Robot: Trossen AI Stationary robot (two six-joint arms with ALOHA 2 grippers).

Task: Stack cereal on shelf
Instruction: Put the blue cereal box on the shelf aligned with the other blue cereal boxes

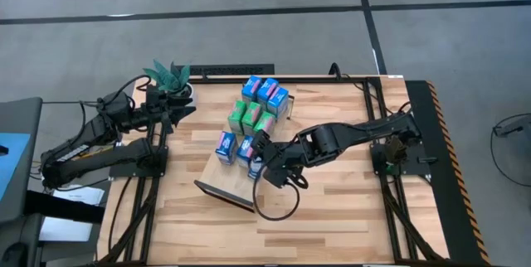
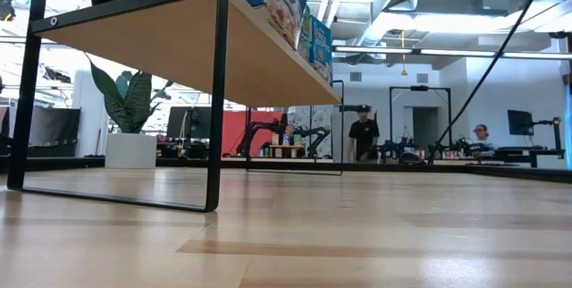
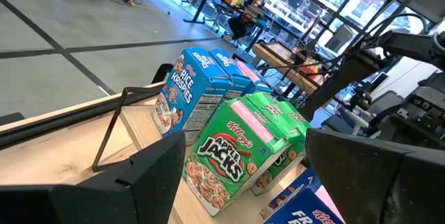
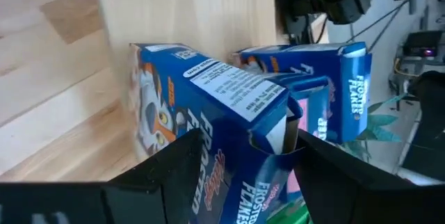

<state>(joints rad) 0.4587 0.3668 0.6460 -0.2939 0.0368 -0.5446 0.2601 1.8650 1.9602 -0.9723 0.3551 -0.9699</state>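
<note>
Here the right gripper (image 1: pixel 257 166) squeezes a blue box (image 4: pixel 208 106) on the shelf (image 1: pixel 217 186); green boxes (image 1: pixel 249 118) crowd at 12 o'clock, and the left gripper (image 1: pixel 184 109) waits wide open.

Cereal cartons (image 1: pixel 253 118) clustered on the shelf (image 1: pixel 228 186), mid-table

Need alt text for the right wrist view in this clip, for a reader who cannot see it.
The right gripper closes its dark fingers on the top flap of a blue Frosted Flakes carton standing on the light-wood shelf. A second Frosted Flakes carton stands just behind it.
</note>
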